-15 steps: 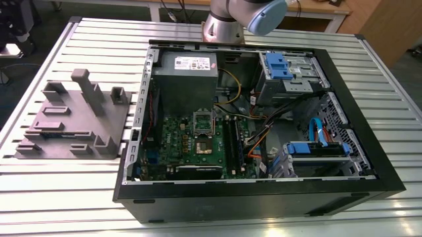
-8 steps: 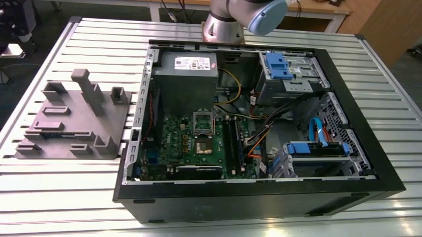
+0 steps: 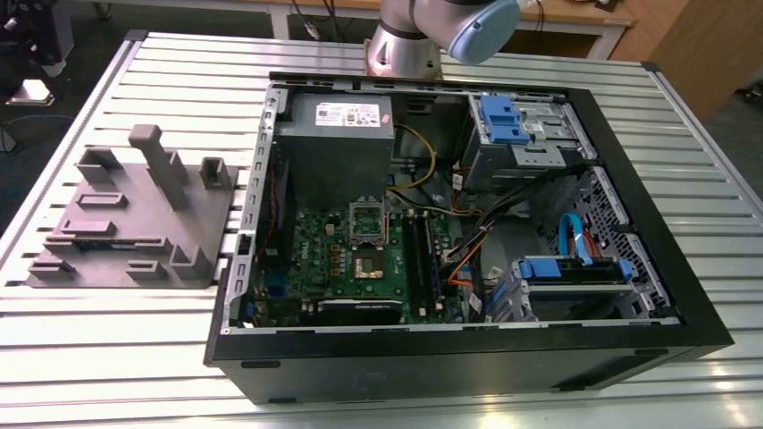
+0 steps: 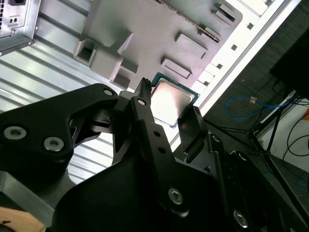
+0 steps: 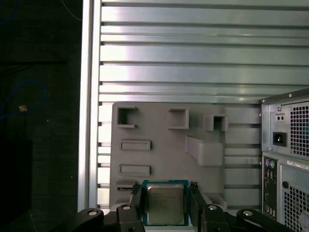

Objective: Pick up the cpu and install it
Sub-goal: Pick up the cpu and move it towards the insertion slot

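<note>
The cpu is clamped flat by opposite edges in the gripper, presumably for seating, over the fixture at nine o'clock of the case in the exterior view.

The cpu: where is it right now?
In both wrist views the cpu sits clamped between the fingers of the gripper, with the grey fixture behind it.

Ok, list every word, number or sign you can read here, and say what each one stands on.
No text can be quoted.
On the cpu, held between the fingers: faint lines of print on its metal top, too small to read.
On the white sticker of the power supply: print, too small to read.
</note>
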Controlling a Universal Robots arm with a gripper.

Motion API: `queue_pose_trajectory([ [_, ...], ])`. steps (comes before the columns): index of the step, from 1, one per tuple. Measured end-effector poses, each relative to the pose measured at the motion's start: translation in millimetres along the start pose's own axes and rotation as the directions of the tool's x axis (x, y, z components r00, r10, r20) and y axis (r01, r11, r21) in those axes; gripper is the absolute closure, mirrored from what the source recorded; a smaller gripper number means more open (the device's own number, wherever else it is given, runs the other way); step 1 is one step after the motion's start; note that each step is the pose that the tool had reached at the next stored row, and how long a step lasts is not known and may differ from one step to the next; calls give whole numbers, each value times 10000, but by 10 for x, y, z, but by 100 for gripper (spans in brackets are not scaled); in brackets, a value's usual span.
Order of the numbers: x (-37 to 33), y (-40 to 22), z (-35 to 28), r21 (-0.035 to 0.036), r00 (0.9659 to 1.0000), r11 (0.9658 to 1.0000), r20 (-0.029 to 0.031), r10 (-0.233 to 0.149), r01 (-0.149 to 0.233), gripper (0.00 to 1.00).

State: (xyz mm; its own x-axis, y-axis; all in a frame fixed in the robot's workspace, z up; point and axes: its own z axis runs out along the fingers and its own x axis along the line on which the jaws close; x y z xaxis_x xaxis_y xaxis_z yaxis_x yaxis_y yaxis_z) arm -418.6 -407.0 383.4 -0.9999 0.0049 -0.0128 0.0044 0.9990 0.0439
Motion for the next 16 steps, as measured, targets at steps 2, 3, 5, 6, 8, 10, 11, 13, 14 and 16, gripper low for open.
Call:
queue_pose_trajectory([
  [2, -15, 0, 0, 0, 10000, 10000, 0, 0, 0, 53],
  [3, -21, 0, 0, 0, 10000, 10000, 0, 1, -1, 53],
  [5, -32, 0, 0, 0, 10000, 10000, -1, 0, 0, 53],
  [6, -37, 0, 1, 0, 10000, 10000, 0, 1, -1, 53],
  [8, -48, 0, 0, 0, 10000, 10000, -1, 0, 0, 53],
  [10, -56, 0, 1, 0, 10000, 10000, 0, 1, -1, 53],
  [11, -60, 0, 1, 0, 10000, 10000, 0, 0, 0, 53],
  [13, -66, 0, 1, 0, 10000, 10000, 0, 0, 0, 53],
  [14, -70, 0, 1, 0, 10000, 10000, -1, 0, 0, 53],
  [16, -78, 0, 0, 1, 10000, 10000, -1, 0, 0, 53],
])
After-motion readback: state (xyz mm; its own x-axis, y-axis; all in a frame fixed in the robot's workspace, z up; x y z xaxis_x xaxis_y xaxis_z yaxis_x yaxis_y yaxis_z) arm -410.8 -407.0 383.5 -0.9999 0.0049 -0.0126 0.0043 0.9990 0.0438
